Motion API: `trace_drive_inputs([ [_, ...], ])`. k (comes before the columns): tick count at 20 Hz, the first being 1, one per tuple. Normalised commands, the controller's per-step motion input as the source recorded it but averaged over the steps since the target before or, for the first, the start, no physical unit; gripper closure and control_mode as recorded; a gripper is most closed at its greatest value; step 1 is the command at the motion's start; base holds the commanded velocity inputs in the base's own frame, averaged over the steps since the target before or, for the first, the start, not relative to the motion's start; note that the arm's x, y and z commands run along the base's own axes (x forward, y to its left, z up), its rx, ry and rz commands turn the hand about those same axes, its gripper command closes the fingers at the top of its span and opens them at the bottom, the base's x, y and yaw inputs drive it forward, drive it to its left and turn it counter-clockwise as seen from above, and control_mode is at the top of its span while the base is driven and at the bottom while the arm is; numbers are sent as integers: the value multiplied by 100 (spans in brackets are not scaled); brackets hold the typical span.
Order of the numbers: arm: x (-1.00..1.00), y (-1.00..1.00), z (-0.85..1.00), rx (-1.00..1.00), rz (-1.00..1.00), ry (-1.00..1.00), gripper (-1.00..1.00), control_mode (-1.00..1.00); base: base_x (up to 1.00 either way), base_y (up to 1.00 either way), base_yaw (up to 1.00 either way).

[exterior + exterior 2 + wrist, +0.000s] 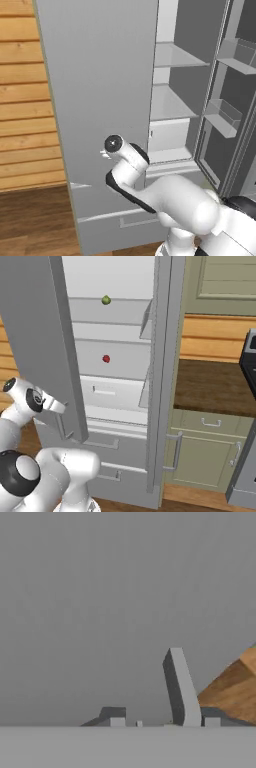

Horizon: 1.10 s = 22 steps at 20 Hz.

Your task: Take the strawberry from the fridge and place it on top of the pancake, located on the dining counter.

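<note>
In the left base view the fridge (pixel 100 100) stands with both doors swung open. Its left door's broad grey back fills the middle of the picture, and past that door's right edge the white interior shows glass shelves one above another. The right door, with its bins, hangs at the right edge of the fridge. The white arm rises in front of the fridge's lower drawers, its wrist bent toward the left door and ending close against that door's face. A wooden wall lies left of the fridge.

In the right base view the strawberry (pixel 106 358) lies on a middle shelf inside the fridge, a small red dot toward the shelf's left half. One shelf above it sits a small green fruit (pixel 106 300). Below the strawberry's shelf is a white inner drawer, and below that the fridge's two outer drawers. The arm's wrist is left of the fridge's left door, well apart from the strawberry. Right of the fridge runs a dark-brown wall counter (pixel 215 386) over olive-green cabinets.

In the hand view the gripper (pixel 150 719) faces a flat grey surface of the fridge from close by. The door's light handle stands up, both fingers barely show; I cannot tell whether the jaws are clenched or released, and the handle stands between them.
</note>
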Motion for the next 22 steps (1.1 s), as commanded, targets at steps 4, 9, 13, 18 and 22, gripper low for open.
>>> trace_drive_inputs([
  [4,-65,83,-12,-6,-19,3,100,-100,0,0,0],
  [9,-61,94,-6,-3,-19,1,100,-100,0,0,0],
  [13,-66,91,-3,-2,-19,0,-100,-100,0,0,0],
  [18,-54,47,3,-2,-13,0,-100,-100,0,0,0],
  [22,-63,42,41,-17,-2,-3,-100,-100,0,0,0],
])
